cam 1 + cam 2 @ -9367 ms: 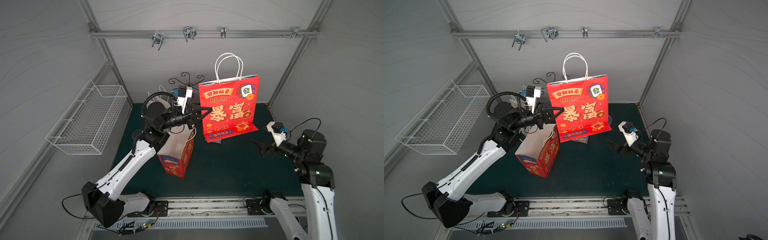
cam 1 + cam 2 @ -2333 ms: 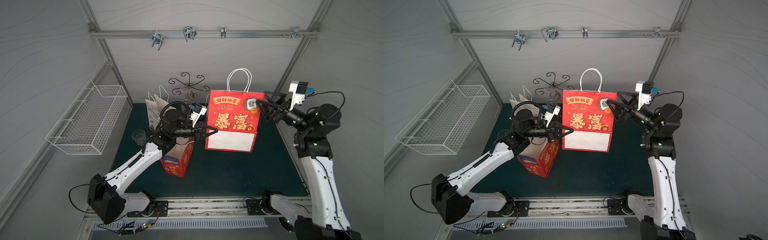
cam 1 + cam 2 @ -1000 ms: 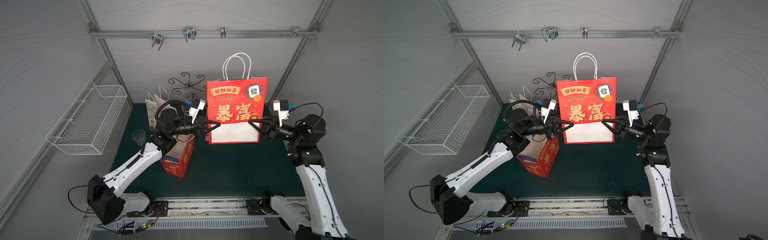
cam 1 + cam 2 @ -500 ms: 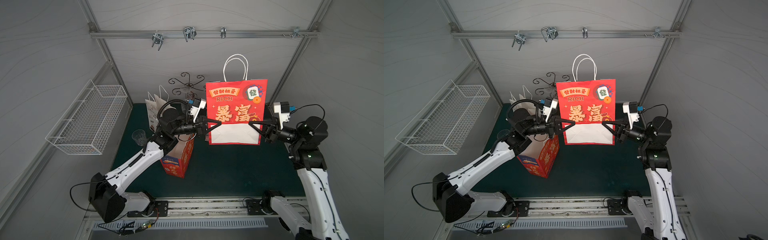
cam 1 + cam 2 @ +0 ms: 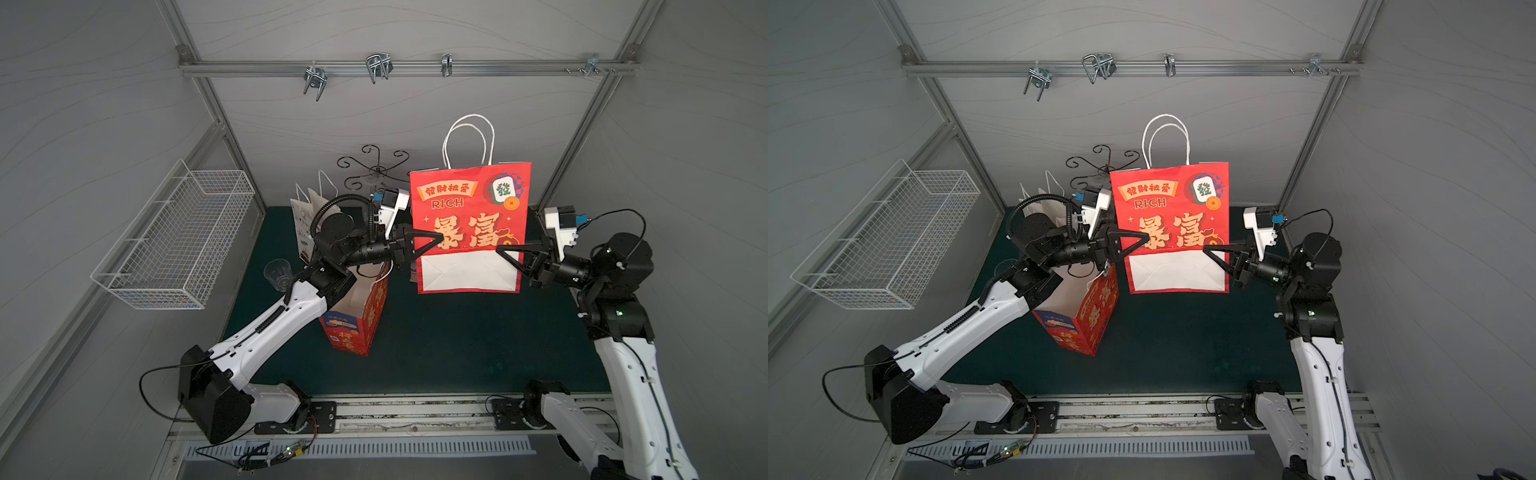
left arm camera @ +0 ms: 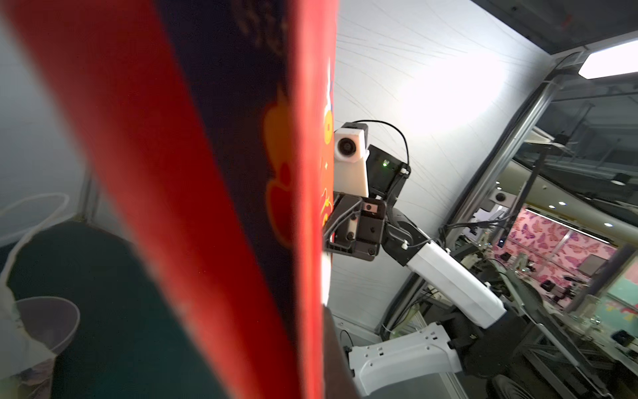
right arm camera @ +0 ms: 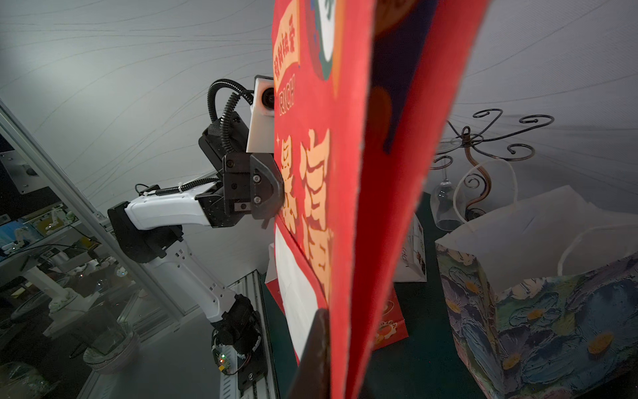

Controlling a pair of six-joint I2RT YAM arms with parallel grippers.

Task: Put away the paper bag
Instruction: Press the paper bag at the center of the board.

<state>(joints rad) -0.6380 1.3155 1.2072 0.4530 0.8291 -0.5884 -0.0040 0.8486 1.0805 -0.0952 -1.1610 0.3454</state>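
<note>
A flat, folded red paper bag (image 5: 469,199) (image 5: 1167,199) with gold characters and white rope handles hangs upright above the green mat, stretched between both arms. My left gripper (image 5: 438,239) (image 5: 1144,239) is shut on the bag's left edge at mid height. My right gripper (image 5: 500,250) (image 5: 1206,250) is shut on its right edge, a little lower. The left wrist view shows the bag (image 6: 207,172) edge-on, pinched in the left gripper (image 6: 316,345). In the right wrist view the bag (image 7: 345,172) fills the middle, clamped in the right gripper (image 7: 333,338).
An open red bag (image 5: 357,316) stands on the mat under my left arm. Behind it are a white bag (image 5: 309,220), a clear cup (image 5: 277,272) and a black scroll rack (image 5: 374,168). A wire basket (image 5: 174,237) hangs on the left wall. Hooks (image 5: 378,68) sit on the top rail. A floral bag (image 7: 535,293) stands at the back.
My right gripper's jaws closed onto the bag's right edge. The bag sank slightly and now hangs straighter between the two arms.
</note>
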